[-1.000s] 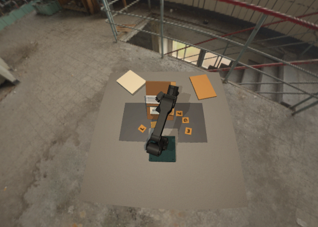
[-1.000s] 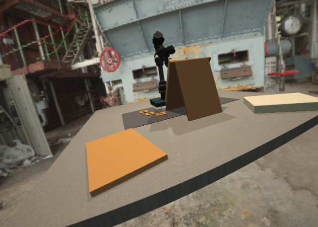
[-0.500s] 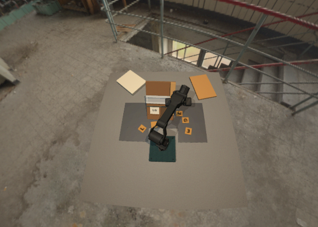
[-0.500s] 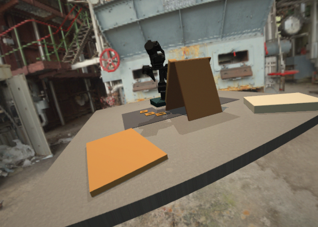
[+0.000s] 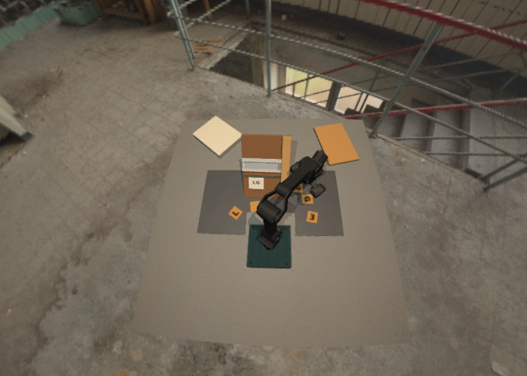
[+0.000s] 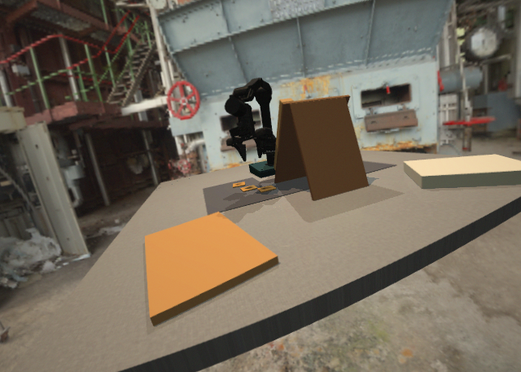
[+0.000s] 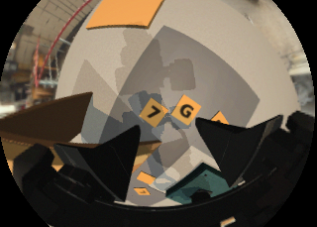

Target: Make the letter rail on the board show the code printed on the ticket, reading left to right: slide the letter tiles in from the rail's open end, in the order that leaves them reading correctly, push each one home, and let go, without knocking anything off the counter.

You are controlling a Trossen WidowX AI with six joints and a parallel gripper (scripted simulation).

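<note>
The brown board (image 5: 261,145) (image 6: 330,149) stands tilted, with a pale rail (image 5: 260,165) across it and no tile visible in it. The ticket (image 5: 256,182) below reads LG. My gripper (image 7: 167,125) (image 6: 252,158) is open and empty, above the right side of the mat. Ahead of its fingers in the wrist view lie the 7 tile (image 7: 154,112) (image 5: 298,188) and the G tile (image 7: 186,109) (image 5: 307,199). The 3 tile (image 5: 311,216) (image 7: 219,118) is partly hidden by a finger in the wrist view. The L tile (image 5: 235,212) (image 7: 142,191) lies on the left.
A tile with no visible letter (image 5: 254,206) (image 7: 146,177) lies in front of the board, partly hidden by the arm in the top view. An orange slab (image 5: 336,143) (image 6: 206,260) (image 7: 128,9) lies at the back right, and a cream slab (image 5: 217,135) (image 6: 466,164) at the back left.
</note>
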